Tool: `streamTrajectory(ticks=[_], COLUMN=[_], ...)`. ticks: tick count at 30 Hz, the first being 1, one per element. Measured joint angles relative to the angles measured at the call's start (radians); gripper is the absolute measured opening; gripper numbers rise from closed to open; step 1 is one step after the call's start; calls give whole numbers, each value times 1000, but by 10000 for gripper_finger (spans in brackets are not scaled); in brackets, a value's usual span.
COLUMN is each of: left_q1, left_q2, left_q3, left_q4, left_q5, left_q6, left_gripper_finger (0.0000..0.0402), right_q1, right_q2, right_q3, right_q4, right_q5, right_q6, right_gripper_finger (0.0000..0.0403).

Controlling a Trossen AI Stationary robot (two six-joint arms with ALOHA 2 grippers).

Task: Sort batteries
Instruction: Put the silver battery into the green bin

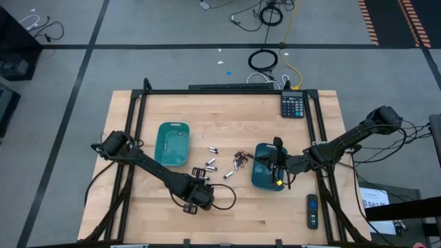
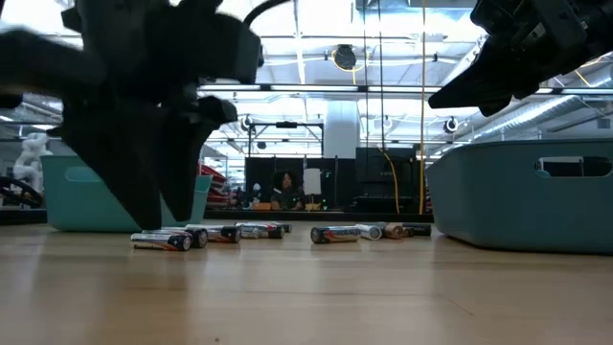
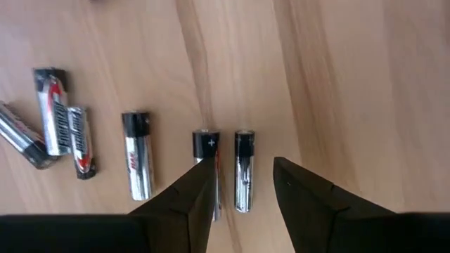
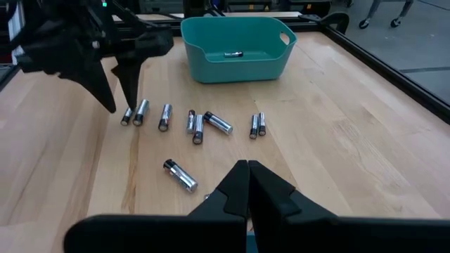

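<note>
Batteries (image 4: 197,125) lie loose on the bare wood table (image 1: 227,213), scattered between the left teal tray (image 1: 172,143) and the right teal tray (image 1: 265,172); one already sits in the left tray.

Left gripper (image 3: 242,184) hangs just above a pair lying side by side, fingers apart, straddling the nearer one (image 3: 244,169).

Right gripper (image 4: 247,184) waits over the right tray, fingers pressed together, empty.

Likely handling: light, rigid, smooth cylinders (apt to roll). Pinch across the mid-barrel, not the ends.
</note>
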Motion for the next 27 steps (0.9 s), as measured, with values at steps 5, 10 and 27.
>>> streamTrajectory(ticks=[5,10,27], left_q1=[-5,-5,34], left_q2=[40,51,52], left_q3=[1,3,4], left_q4=[5,3,1], left_q5=[-5,-31,49], left_q6=[3,3,13], left_gripper_finger=[154,154,20], right_q1=[0,0,0], right_q2=[0,0,0], right_q3=[0,0,0], right_q4=[1,3,6], right_q5=[0,0,0], right_q6=[0,0,-1], right_gripper_finger=[0,0,0])
